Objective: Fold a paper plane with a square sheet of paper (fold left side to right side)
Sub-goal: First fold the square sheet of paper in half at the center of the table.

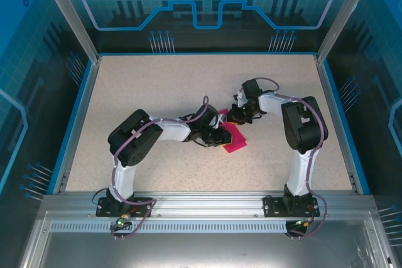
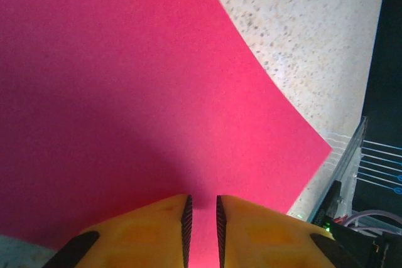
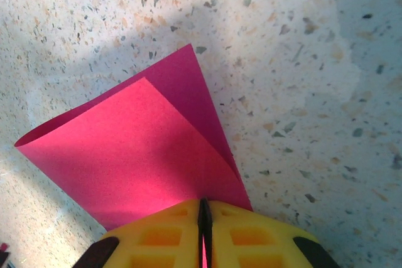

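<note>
Pinching, right hand (image 3: 204,210): its two yellow fingers (image 3: 157,236) are pressed together on an edge of the square sheet of paper (image 3: 135,149). A pink sliver shows in the seam between them.
Left hand (image 2: 203,211): its yellow fingers with black ribbed pads (image 2: 186,224) stand a narrow slit apart, with nothing caught between them. Pink shows through the slit, and I cannot tell whether the tips touch the sheet.
Paper at the right hand: it is magenta-pink and doubled over on itself. The upper layer curls round in a soft, rounded bend on the left of the right wrist view. A darker corner of the lower layer peeks out beyond it.
Paper at the left hand: a broad, flat pink field runs away from the fingers, with one corner pointing right. Its lower-left edge passes under the left finger.
Paper from above: it lies near the middle of the table (image 1: 157,86), a little right of centre. Most of the visible pink lies just right of the left hand, and a small pink tip shows just beside the right hand.
Hands from above: the left hand reaches in from the left and the right hand from the far right. They are close together over the sheet.
Table: it is pale and speckled, and bare around the paper.
Arms: the left arm (image 1: 135,142) and right arm (image 1: 301,123) are white and black. Both are bent inward from bases on a metal rail (image 1: 201,202) at the near edge.
Surround: blue panelled walls (image 1: 207,10) stand on three sides.
</note>
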Available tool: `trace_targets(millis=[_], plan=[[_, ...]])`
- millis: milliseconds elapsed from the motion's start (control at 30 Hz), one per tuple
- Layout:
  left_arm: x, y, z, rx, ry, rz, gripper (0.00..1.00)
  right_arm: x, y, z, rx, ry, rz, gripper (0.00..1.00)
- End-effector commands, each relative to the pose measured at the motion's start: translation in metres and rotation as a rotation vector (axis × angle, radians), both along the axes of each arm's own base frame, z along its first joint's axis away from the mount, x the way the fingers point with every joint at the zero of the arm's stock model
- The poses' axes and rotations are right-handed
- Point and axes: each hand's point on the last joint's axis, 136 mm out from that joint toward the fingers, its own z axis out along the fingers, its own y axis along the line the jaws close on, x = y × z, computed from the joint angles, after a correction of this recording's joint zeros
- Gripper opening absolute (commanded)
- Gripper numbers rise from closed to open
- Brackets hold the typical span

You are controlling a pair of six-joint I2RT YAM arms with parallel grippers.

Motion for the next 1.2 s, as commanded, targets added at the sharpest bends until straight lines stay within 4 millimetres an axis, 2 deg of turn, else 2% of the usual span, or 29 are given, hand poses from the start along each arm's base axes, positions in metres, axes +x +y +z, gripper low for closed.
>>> trace_targets(millis=[0,367,500,767,867,1000,1067,1167], plan=[[-0.006,-0.005,-0.007,0.019,0.020,-0.008,0.20,-0.018,-0.007,-0.027,-0.083,0.088,-0.006,0.12],[-0.046,0.001,-0.022,0.070,0.073,-0.071,0.18,-0.017,-0.007,-0.028,-0.089,0.094,-0.003,0.12],[-0.059,-0.001,-0.020,0.067,0.083,-0.099,0.17,-0.018,-0.007,-0.030,-0.091,0.097,-0.005,0.12],[-0.070,0.004,-0.004,0.040,0.084,-0.109,0.15,-0.018,-0.006,-0.029,-0.086,0.097,-0.007,0.12],[-0.062,0.005,0.021,-0.031,0.057,-0.084,0.15,-0.019,-0.005,-0.028,-0.076,0.095,-0.013,0.11],[-0.033,0.025,0.053,-0.085,0.007,-0.012,0.17,-0.020,-0.009,-0.025,-0.078,0.088,-0.029,0.12],[-0.018,0.034,0.059,-0.078,-0.008,0.007,0.18,-0.020,-0.009,-0.024,-0.072,0.081,-0.037,0.12],[0.001,0.034,0.060,-0.079,-0.018,0.011,0.18,-0.019,-0.005,-0.020,-0.041,0.065,-0.037,0.12]])
